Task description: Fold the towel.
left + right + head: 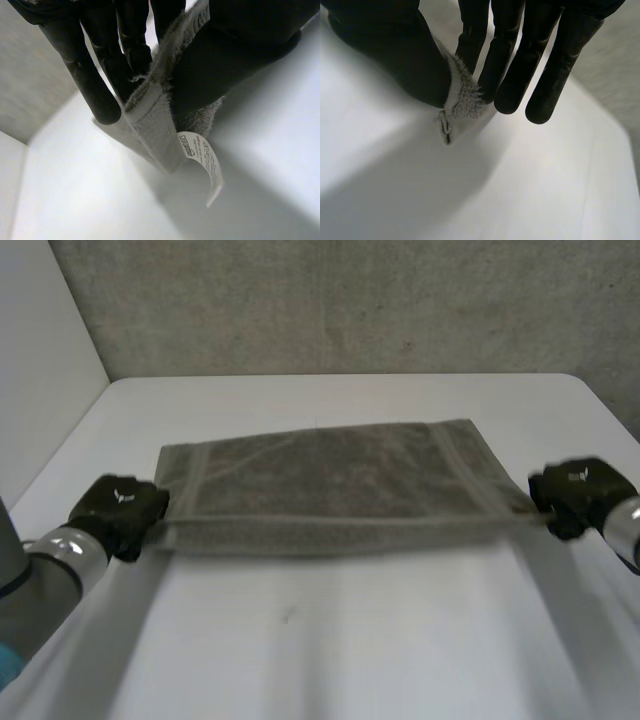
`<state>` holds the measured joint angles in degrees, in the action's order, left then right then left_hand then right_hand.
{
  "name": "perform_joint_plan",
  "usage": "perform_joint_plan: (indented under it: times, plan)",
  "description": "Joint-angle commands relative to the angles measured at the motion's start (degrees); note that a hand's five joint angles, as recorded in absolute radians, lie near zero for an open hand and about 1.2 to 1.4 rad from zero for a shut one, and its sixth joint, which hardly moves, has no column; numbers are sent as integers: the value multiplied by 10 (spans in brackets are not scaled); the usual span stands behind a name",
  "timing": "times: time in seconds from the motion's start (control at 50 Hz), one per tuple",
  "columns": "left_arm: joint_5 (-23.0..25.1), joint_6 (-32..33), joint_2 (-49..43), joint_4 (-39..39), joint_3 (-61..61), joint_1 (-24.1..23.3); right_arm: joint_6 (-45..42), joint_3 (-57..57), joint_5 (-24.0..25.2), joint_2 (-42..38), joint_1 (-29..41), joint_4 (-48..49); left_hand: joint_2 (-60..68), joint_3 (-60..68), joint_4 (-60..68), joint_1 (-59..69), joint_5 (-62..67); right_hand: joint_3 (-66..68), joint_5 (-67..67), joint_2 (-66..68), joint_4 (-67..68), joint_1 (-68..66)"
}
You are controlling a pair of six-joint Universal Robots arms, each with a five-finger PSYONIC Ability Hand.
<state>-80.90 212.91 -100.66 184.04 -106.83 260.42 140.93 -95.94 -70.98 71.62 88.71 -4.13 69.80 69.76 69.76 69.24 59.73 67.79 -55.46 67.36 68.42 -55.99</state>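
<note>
A grey towel (pixel 330 485) lies spread across the middle of the white table (pixel 330 640), its near edge lifted and stretched between my two hands. My left hand (pixel 118 508) is at the towel's near left corner; its own wrist view has the hand (pixel 235 55) pinching the hemmed corner (pixel 150 125) between thumb and fingers (pixel 95 75), a white label (pixel 202 162) hanging below. At the near right corner is my right hand (pixel 580 495), which in its wrist view (pixel 395 50) pinches the fuzzy towel corner (pixel 462 100) between thumb and fingers (pixel 515 65).
A grey wall (pixel 340 300) rises behind the table's far edge, and a pale wall (pixel 40 360) stands at the left. Bare table surface stretches in front of the towel toward me.
</note>
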Motion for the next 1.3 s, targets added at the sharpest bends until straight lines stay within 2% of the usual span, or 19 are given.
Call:
perform_joint_plan:
  times: [0.02, 0.14, 0.32, 0.38, 0.42, 0.44, 0.48, 0.54, 0.58, 0.74, 0.86, 1.0, 1.02, 1.04, 1.06, 1.08, 1.1, 1.2, 1.3]
  plan:
    - [5, 70, 63, -177, -24, 7, -238, -49, 1, 55, -60, -206, 102, 102, 102, 108, 103, 122, -145, 126, 116, -240]
    - [39, 97, 103, -218, -36, 10, -341, -79, 12, 112, -119, -315, 102, 102, 102, 108, 103, 122, -145, 126, 116, -240]
    - [62, 95, 93, -174, 5, 33, -298, -21, 25, 106, -102, -261, 102, 102, 102, 108, 103, 122, -145, 126, 116, -240]
    - [62, 89, 53, -121, 27, 30, -247, 32, 17, 48, -43, -217, 102, 102, 102, 108, 103, 122, -145, 126, 116, -240]
    - [57, 83, 1, -61, 59, 24, -206, 99, -10, -11, 20, -178, 102, 102, 102, 108, 103, 122, -145, 126, 116, -240]
    - [57, 83, 0, -61, 59, 24, -206, 99, -10, -11, 20, -178, 102, 102, 102, 108, 103, 122, -145, 126, 116, -240]
    - [56, 81, -27, -39, 80, 24, -189, 158, -58, -62, 58, -150, 102, 102, 102, 108, 103, 122, -145, 126, 116, -240]
    - [50, 78, -96, -11, 131, 21, -187, 184, -80, -92, 73, -132, 102, 102, 102, 108, 103, 122, -145, 126, 116, -240]
    - [43, 73, -162, -9, 193, 7, -181, 237, -98, -151, 93, -83, 102, 102, 102, 108, 103, 122, -145, 126, 116, -240]
    - [29, 73, -291, 13, 319, -14, -169, 321, -112, -250, 126, 66, 102, 102, 102, 108, 103, 122, -145, 126, 116, -240]
    - [29, 75, -328, 66, 351, -15, -173, 369, -127, -310, 137, 146, 102, 102, 102, 108, 103, 122, -145, 126, 116, -240]
    - [26, 76, -342, 137, 358, -21, -174, 421, -143, -361, 143, 153, 102, 102, 102, 108, 103, 122, -145, 126, 116, -240]
    - [27, 77, -344, 137, 358, -25, -174, 422, -140, -365, 144, 155, 67, 68, 68, 73, 68, -139, 115, -134, -145, 21]
    - [27, 77, -344, 137, 358, -25, -174, 422, -140, -365, 144, 155, 67, 67, 67, 73, 68, -141, 118, -137, -148, 23]
    - [28, 81, -345, 135, 356, -28, -174, 421, -140, -365, 146, 156, -289, -289, -289, -284, -289, -578, 555, -574, -584, 460]
    - [28, 81, -345, 135, 356, -28, -173, 421, -142, -364, 146, 161, -293, -293, -293, -287, -292, -578, 555, -574, -584, 460]
    - [25, 82, -345, 135, 351, -32, -173, 421, -142, -364, 146, 161, -598, -598, -598, -592, -597, -578, 555, -574, -584, 460]
    - [25, 83, -329, 136, 335, -45, -163, 396, -149, -335, 150, 192, -598, -598, -598, -592, -597, -578, 555, -574, -584, 460]
    - [24, 76, -274, 134, 315, -48, -81, 308, -152, -226, 143, 203, -598, -598, -598, -592, -597, -578, 555, -574, -584, 460]
